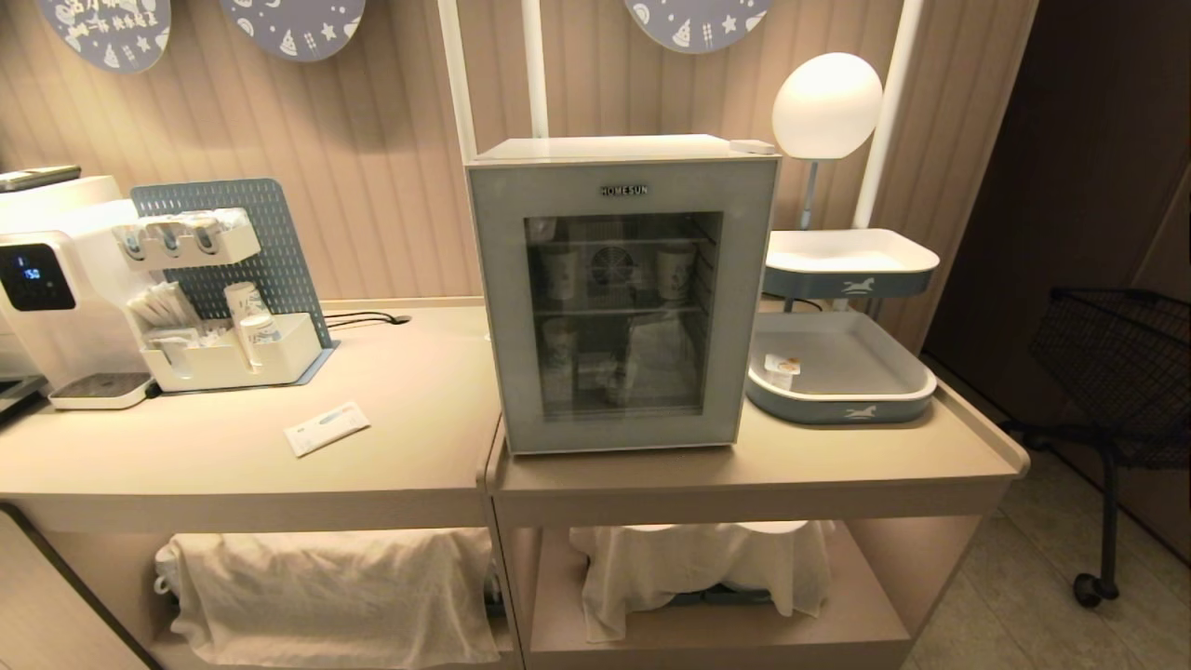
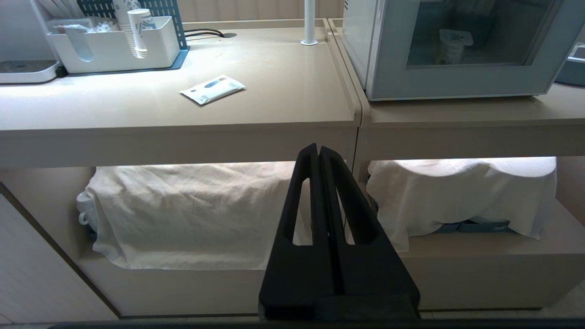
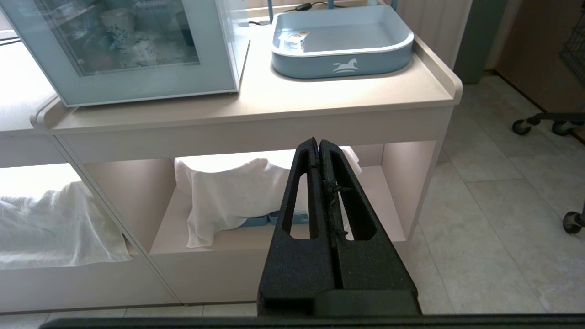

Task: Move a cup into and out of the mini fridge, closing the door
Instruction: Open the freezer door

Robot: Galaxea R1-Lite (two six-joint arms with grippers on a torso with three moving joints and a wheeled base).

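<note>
Fridge [image 1: 622,293]: on the counter [image 1: 233,456], "HOMESUN" lettered above the window.
Door [image 1: 502,307]: closed; patterned cups dim behind the glass.
Cup [image 1: 782,370]: in the lower tray [image 1: 861,409], right of the fridge; lid marks unreadable.
Tray front: white horse emblem.
Left gripper [image 2: 318,148]: fingers pressed together, empty, low before the counter.
Right gripper [image 3: 317,141]: same, empty.
Dispenser [image 1: 37,277]: far left, display digits unclear.

Beige counter [image 1: 419,447]: mini fridge [image 1: 622,293], tray [image 1: 842,395]
</note>
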